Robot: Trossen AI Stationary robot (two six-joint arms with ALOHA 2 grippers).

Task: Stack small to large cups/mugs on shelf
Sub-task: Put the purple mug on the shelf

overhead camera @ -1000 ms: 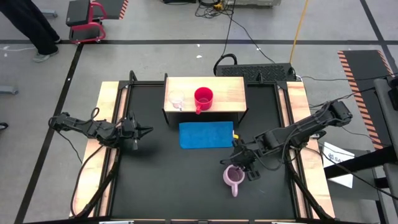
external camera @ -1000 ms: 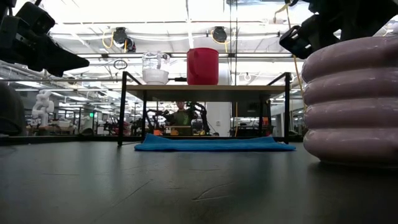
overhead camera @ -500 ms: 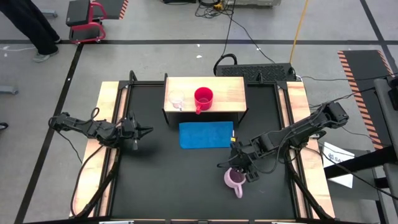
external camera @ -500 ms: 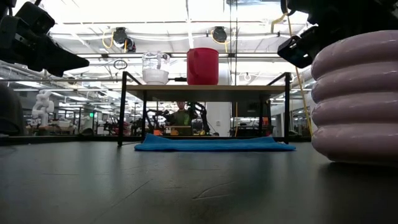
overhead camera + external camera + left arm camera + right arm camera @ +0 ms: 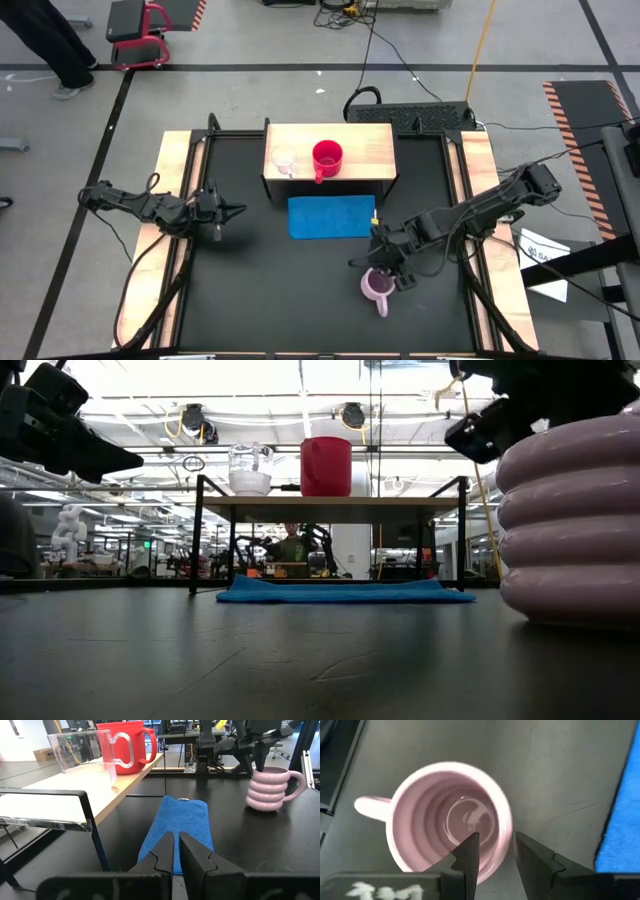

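Two cups on shelf (image 5: 370, 150): glass cup (image 5: 284, 160), red mug (image 5: 326, 155) | lilac mug (image 5: 377, 287) upright on table, near blue mat (image 5: 331, 217) | right gripper (image 5: 494, 851) fingers apart, straddling its rim | likely stiff, heavy, slippery glaze: grip wall firmly | left gripper (image 5: 176, 846) nearly closed, empty, waiting left of shelf

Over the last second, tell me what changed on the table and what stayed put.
The right gripper came down over the lilac mug, and its open fingers now straddle the rim, one inside and one outside. The mug shifted slightly on the table. It is not lifted yet. The left gripper, red mug, glass cup, shelf and blue mat stayed as they were.
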